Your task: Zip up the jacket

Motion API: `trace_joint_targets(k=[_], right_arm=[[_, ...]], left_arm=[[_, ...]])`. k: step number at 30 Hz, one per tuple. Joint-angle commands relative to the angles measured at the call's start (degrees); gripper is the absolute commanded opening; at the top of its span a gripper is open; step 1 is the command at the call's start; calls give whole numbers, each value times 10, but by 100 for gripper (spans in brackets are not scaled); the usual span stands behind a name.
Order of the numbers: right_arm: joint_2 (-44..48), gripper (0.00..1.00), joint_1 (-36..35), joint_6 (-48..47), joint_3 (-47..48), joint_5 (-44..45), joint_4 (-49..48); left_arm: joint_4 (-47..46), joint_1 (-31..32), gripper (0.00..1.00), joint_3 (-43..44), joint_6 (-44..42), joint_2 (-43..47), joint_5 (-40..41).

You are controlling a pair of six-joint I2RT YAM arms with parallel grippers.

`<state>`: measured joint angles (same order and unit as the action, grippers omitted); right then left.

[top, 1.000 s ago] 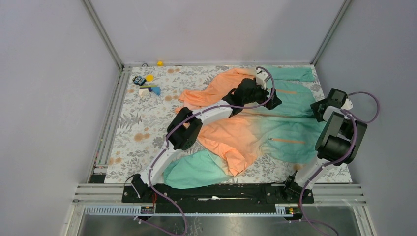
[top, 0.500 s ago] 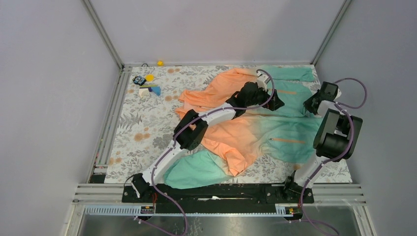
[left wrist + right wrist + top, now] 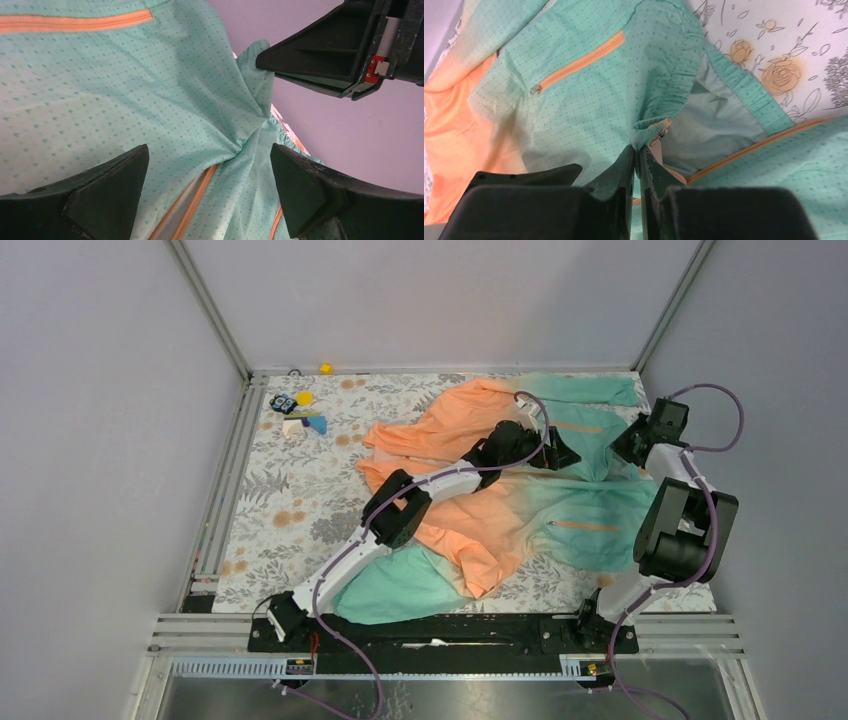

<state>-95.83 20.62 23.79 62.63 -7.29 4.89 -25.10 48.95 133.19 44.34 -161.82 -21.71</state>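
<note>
Right pincer [image 3: 636,152] nips the jacket [image 3: 589,100] hem edge — left pincer [image 3: 209,152] agape beside.

**Left arm** [image 3: 345,562] and **right arm** [image 3: 628,592]: white tubular links joined by bulky black joint housings, each trailed by a looping purple cable [image 3: 706,387]. Both are mounted on one black base plate [image 3: 440,632]. **Left gripper** [image 3: 209,192]: two matte black, wedge-shaped fingers [image 3: 105,195] with faceted faces. **Right gripper** [image 3: 636,157]: the same black fingers with flat inner faces. A small red tab [image 3: 376,67] marks its body.
</note>
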Motion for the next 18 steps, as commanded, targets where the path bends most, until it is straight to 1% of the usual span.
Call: trace_joint_targets(k=[1,4,7,9,12,18], right_arm=[[28,13,-21,5,6,-3,34],[37,12,-36,30,9,47,69],[56,11,-48,68,2,68,89],[75,12,-60,85,-6,103,95],[96,14,-86,78,-9,144,107],[106,13,-101,63,9,198,155]], left_arm=[[-55,9,99,32,15,7,-15],[-48,19,99,29,-2,12,-4],[-64,25,99,21,-4,11,5],[-69,26,99,22,1,9,10],[-68,31,99,23,-15,9,19],[-93,53,99,14,-59,15,27]])
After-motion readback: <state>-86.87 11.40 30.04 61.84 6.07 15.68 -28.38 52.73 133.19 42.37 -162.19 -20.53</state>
